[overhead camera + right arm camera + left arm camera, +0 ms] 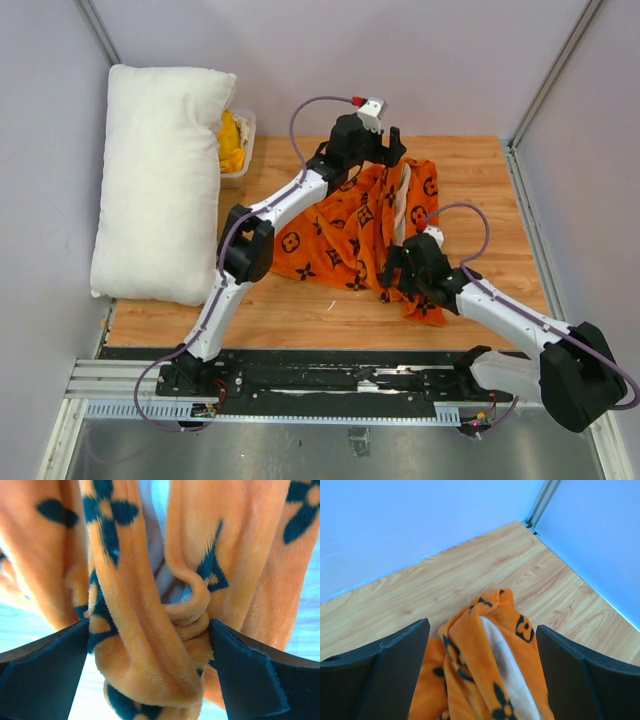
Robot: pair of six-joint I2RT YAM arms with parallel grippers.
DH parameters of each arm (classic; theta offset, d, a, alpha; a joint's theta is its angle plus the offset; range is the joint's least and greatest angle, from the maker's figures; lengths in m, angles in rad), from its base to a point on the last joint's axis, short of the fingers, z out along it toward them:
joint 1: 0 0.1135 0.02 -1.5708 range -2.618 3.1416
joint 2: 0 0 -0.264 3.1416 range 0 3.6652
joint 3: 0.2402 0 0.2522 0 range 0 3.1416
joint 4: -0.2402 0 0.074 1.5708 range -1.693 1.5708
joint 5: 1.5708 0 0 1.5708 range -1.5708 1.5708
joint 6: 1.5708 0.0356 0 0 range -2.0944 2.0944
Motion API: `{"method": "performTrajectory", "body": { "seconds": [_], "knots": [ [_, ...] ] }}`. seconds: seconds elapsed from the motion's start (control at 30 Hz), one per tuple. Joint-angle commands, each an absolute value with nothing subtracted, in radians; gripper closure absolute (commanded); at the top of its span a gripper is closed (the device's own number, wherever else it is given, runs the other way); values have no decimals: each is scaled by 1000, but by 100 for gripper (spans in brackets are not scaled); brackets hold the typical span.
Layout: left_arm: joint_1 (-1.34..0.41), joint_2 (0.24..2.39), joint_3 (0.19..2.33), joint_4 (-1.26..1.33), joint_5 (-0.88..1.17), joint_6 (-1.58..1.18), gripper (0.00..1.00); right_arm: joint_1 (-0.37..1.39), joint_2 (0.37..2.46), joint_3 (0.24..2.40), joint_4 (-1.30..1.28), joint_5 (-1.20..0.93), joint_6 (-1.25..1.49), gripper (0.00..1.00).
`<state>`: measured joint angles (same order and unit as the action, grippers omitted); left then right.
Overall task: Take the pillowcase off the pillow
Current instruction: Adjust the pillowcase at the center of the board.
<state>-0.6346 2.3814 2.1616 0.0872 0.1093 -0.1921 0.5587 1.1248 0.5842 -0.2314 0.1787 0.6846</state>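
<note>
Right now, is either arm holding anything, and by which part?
Nothing gripped. Left gripper: jaws open above a pillowcase fold. Right gripper: jaws open, touching bunched fabric.

Pale lilac walls [400, 60] are enclosing a light wood-grain table [300, 312] on three sides. Grey metal posts [556, 70] are running up the two back corners. A clear plastic bin [247, 160] is sitting at the back left. A silver rail [120, 385] is lining the near edge. Soft, even light is falling throughout.
</note>
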Motion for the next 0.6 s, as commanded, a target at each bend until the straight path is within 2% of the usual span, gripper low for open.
{"method": "performTrajectory", "body": {
  "seconds": [0.0, 0.1, 0.27, 0.3, 0.4, 0.47, 0.57],
  "knots": [
    [-695, 2563, 2283, 52, 145, -120, 6, 573, 1138, 536, -251, 189, 709, 0],
    [-753, 2627, 2339, 54, -2, -44, 1, 577, 1141, 526, -233, 167, 709, 5],
    [-772, 2712, 2448, 45, -119, -89, 1, 578, 1106, 507, -225, 156, 708, 13],
    [-771, 2721, 2456, 45, -132, -97, 1, 578, 1094, 502, -225, 153, 706, 16],
    [-763, 2732, 2455, 32, -139, -132, 3, 578, 1053, 479, -220, 149, 701, 32],
    [-758, 2736, 2452, 20, -143, -149, 15, 578, 1028, 471, -219, 147, 696, 42],
    [-749, 2744, 2449, 1, -163, -173, 58, 578, 1002, 476, -228, 144, 676, 63]
  ]
}}
